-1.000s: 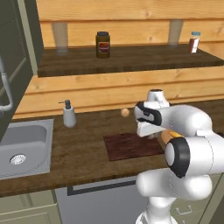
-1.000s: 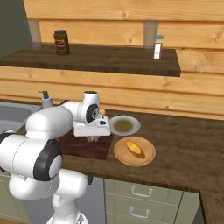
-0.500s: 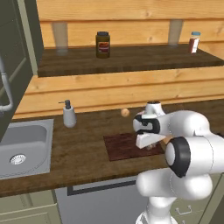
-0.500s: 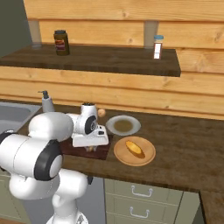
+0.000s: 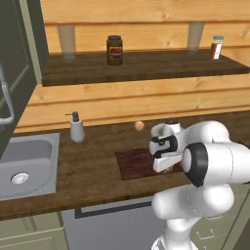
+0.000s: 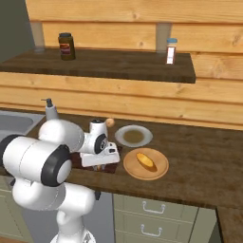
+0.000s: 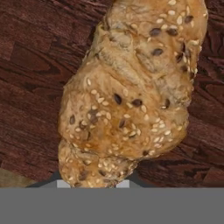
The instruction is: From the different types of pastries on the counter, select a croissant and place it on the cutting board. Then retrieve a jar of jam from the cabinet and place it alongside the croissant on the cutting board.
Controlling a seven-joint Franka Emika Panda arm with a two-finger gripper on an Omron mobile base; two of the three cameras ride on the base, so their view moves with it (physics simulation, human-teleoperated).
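A seeded, golden-brown croissant (image 7: 131, 87) hangs just over the dark wooden cutting board (image 7: 35, 65), very close to the hand camera, and hides most of my fingers. My gripper (image 5: 167, 167) is low over the right part of the cutting board (image 5: 133, 164), pointing down and shut on the croissant. From the right, the gripper (image 6: 98, 165) sits at the board's near edge, left of the wooden plate. The jam jar (image 5: 114, 50) stands upright on the open shelf above, also the jam jar (image 6: 66, 46) at the shelf's left.
A wooden plate (image 6: 161, 172) with another pastry (image 6: 146, 160) lies right of the board, a grey plate (image 6: 134, 135) behind it. A small round bun (image 5: 139, 125), a soap dispenser (image 5: 76, 128) and the sink (image 5: 29, 161) are to the left. A shaker (image 5: 216, 47) stands on the shelf.
The hand has come down from above the board to just over its surface, with the croissant still held.
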